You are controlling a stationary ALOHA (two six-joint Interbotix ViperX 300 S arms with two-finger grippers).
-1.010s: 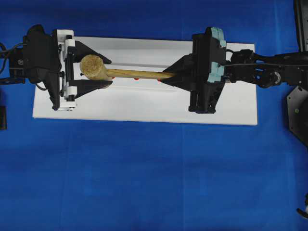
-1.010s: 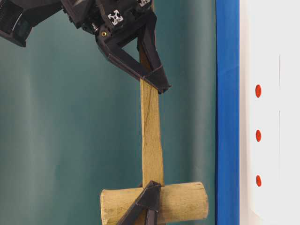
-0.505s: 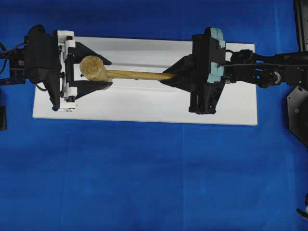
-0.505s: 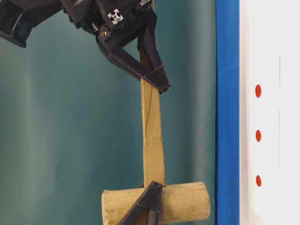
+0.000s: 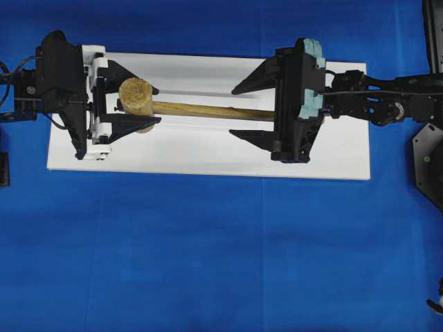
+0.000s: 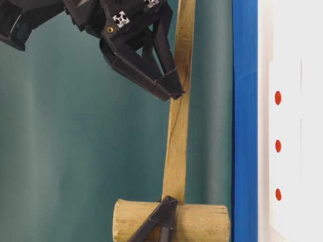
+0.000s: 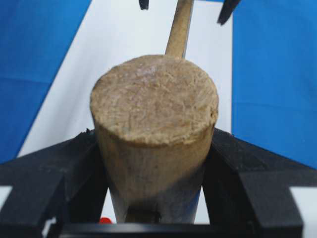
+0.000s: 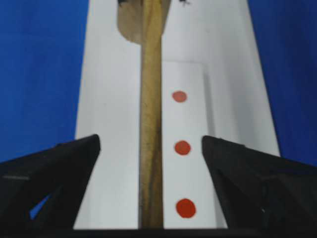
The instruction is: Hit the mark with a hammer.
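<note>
Blue table (image 5: pixel 208 263), white board (image 5: pixel 208 155) lying on it

The setting is a robotics lab test bench. A blue cloth (image 5: pixel 208 256) covers the whole work surface. A white board (image 5: pixel 208 155) lies flat on the cloth and carries three red dots (image 8: pixel 182 147) in a straight row, a printed target layout. Two black arms, one on the left (image 5: pixel 59 90) and one on the right (image 5: pixel 387 100), face each other across the board. A plain teal backdrop (image 6: pixel 75 151) closes off the table-level view.
</note>
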